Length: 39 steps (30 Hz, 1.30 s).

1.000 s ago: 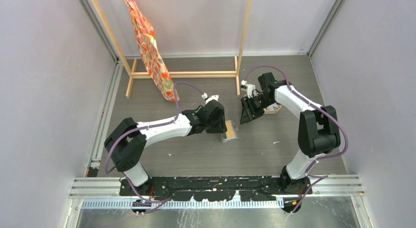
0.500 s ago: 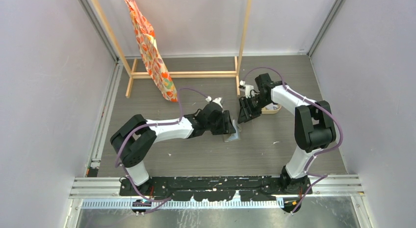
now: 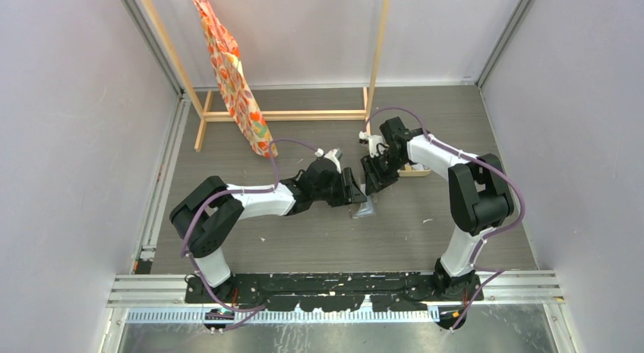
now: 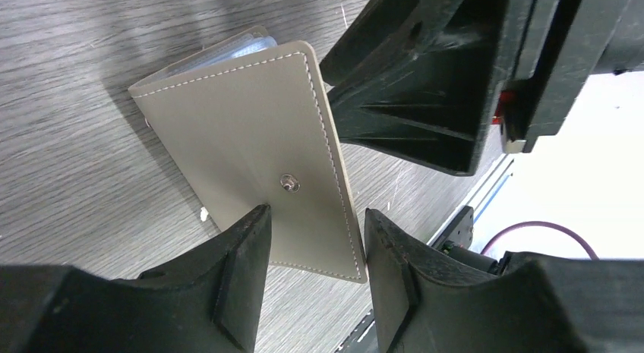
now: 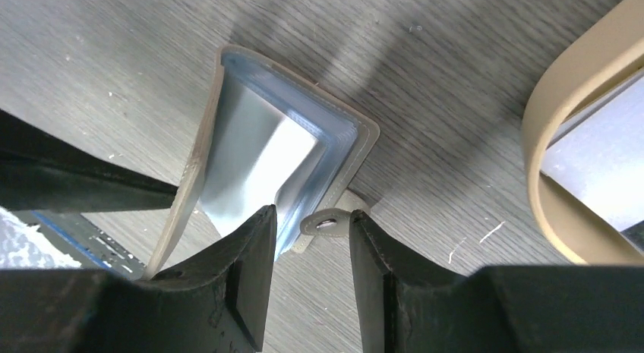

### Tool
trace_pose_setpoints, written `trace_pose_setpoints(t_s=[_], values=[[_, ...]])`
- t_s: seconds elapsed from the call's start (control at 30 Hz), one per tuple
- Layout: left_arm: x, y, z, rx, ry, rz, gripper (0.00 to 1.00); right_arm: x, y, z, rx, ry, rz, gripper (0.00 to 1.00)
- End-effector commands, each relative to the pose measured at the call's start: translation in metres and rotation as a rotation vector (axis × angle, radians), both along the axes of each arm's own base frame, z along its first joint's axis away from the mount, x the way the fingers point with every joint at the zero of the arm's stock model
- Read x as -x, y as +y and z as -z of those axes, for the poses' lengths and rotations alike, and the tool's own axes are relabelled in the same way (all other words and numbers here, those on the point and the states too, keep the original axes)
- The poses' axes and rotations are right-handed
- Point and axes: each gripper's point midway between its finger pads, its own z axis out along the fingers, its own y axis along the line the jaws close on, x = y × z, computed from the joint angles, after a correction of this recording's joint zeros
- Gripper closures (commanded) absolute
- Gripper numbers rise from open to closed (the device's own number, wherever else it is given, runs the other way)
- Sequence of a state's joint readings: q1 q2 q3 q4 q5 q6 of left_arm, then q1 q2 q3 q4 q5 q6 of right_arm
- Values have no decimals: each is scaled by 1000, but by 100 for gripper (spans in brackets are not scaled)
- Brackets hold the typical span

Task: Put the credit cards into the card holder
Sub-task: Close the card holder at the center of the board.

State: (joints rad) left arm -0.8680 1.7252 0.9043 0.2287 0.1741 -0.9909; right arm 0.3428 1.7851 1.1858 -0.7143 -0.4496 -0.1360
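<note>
The grey wood-grain surface (image 3: pixel 304 239) carries the card holder (image 3: pixel 365 209) near its middle. Well beyond the card holder, by the back wall, stands a wooden rack (image 3: pixel 288 115). An orange patterned cloth (image 3: pixel 232 72) hangs from the rack, well to the holder's left. The left arm (image 3: pixel 250 201) reaches the card holder from its left and the right arm (image 3: pixel 471 193) from its right. An oval beige tray (image 3: pixel 420 171) lies near the holder's right side, apart from it.

The left pincer (image 4: pixel 314 216) is spread, its tips against the lower edge of the holder's raised grey cover; contact I cannot tell. The right pincer (image 5: pixel 311 216) is spread too, straddling the holder's strap tab (image 5: pixel 325 221). The holder stands open, with pale silvery-blue sleeves showing inside. A tiny round stud (image 4: pixel 288 183) sits on the cover's outer face.
</note>
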Motion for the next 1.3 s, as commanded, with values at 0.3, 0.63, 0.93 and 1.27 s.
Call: trace_pose_setpoints(t_s=[0.3, 0.63, 0.93, 1.27], values=[[-4, -6, -24, 72, -46, 7, 49, -25, -8, -18, 110, -174, 28, 71], [-6, -8, -31, 76, -66, 20, 47, -22, -10, -32, 68, -188, 45, 94], [-10, -18, -26, 89, -54, 33, 47, -18, -9, -34, 27, -159, 46, 83], [-11, -18, -17, 75, -38, 26, 48, -17, -1, -21, 55, -134, 42, 58]])
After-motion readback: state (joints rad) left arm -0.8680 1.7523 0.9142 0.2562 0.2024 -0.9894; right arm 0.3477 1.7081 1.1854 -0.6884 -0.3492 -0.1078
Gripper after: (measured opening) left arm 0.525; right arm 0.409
